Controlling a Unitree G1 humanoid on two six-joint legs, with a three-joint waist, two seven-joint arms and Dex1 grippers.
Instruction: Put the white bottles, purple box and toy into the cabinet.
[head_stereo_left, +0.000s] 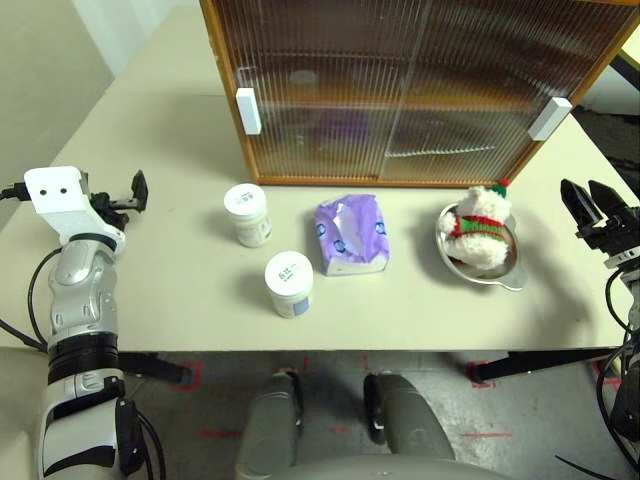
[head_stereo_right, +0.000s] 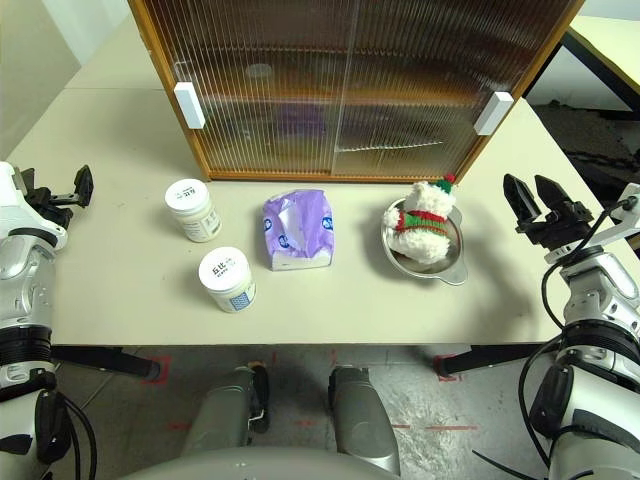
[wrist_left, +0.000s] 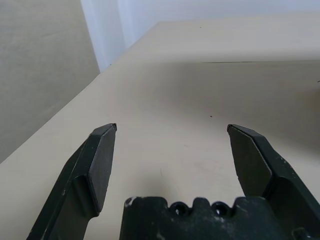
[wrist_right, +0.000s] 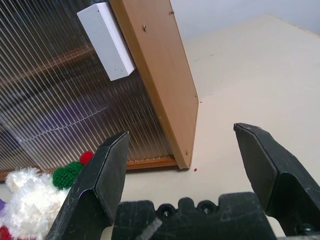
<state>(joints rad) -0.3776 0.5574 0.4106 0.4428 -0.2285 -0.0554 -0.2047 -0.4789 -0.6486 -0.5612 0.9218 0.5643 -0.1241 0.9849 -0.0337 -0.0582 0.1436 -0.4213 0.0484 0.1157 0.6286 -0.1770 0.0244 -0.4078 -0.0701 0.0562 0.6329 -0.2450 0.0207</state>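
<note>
Two white bottles stand on the table, one (head_stereo_left: 247, 213) nearer the cabinet and one (head_stereo_left: 289, 283) nearer the front edge. To their right lies the purple box (head_stereo_left: 351, 234). Further right, the toy (head_stereo_left: 480, 225) sits in a shallow metal bowl (head_stereo_left: 507, 277). The cabinet (head_stereo_left: 400, 90) stands behind them with both ribbed doors slid shut, its white handles (head_stereo_left: 248, 110) at the outer ends. My left gripper (head_stereo_left: 137, 190) hovers open and empty at the table's left edge. Right of the bowl, my right gripper (head_stereo_left: 590, 200) is open and empty, facing the cabinet's right corner (wrist_right: 175, 100).
The table's front edge (head_stereo_left: 330, 348) runs just below the nearer bottle. Bare tabletop (wrist_left: 200, 100) stretches ahead of the left gripper. A second table (head_stereo_right: 610, 40) stands at the far right. Dim shapes show behind the cabinet doors.
</note>
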